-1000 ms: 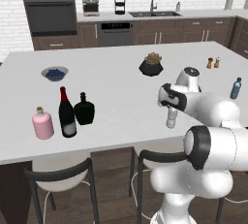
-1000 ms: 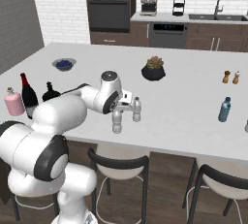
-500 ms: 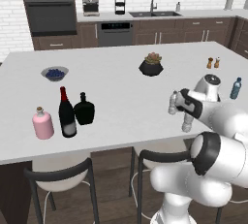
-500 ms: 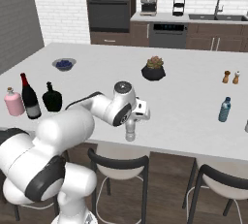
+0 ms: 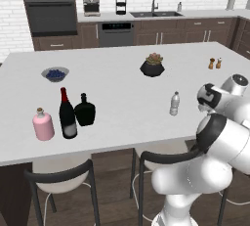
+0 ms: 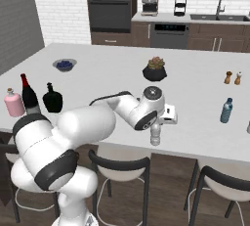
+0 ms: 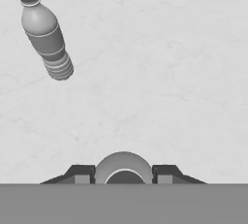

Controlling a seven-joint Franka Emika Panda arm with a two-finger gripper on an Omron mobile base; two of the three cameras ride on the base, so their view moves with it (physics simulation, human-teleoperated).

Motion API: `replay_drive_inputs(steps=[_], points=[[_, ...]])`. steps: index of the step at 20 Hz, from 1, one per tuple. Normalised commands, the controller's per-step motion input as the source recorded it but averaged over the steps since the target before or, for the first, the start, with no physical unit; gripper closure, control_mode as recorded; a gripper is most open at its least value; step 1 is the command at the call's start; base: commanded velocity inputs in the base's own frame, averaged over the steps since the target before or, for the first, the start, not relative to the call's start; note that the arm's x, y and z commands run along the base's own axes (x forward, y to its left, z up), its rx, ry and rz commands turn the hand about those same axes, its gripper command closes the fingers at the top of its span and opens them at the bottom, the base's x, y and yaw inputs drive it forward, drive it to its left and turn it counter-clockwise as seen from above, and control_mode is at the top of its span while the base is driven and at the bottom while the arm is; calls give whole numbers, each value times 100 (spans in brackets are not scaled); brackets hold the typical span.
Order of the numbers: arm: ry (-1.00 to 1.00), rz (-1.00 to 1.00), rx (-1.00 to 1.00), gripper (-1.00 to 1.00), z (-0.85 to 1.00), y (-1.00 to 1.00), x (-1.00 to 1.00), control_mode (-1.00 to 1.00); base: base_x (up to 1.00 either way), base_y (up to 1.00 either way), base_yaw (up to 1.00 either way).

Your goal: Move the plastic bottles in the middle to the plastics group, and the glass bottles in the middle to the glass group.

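My gripper is shut on the plastic bottle, whose round dark cap sits between the two fingertips. The small clear plastic bottle hangs under the gripper near the counter's front edge, and in the left base view the other plastic bottle looks upright just left of the wrist. The blue bottle of the plastics group stands further right; the hand view has the other clear plastic bottle ahead to the left. The dark wine bottle stands between the pink bottle and the black flask.
A potted plant sits mid-counter, a bowl of blueberries at the back left, and two shakers at the back right. Stools stand below the white counter's front edge.
The arm has swung right along the front of the counter with the plastic bottle in its grip, closer to the blue bottle. The other bottles have not moved.
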Motion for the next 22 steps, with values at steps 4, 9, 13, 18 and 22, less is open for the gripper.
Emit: replay_drive_inputs(steps=[4, 9, 13, 18, 22], points=[[0, 0, 1, 100, 58, -53, 1, -100, 0, 0, 0], [0, 0, 0, 100, 17, -16, 24, -100, 0, 0, 0], [0, 0, -4, 100, -2, 0, 53, -100, 0, 0, 0], [-3, 1, -4, 100, -17, 0, 58, -100, 0, 0, 0], [-13, 2, 0, 100, -4, 0, 52, -100, 0, 0, 0]])
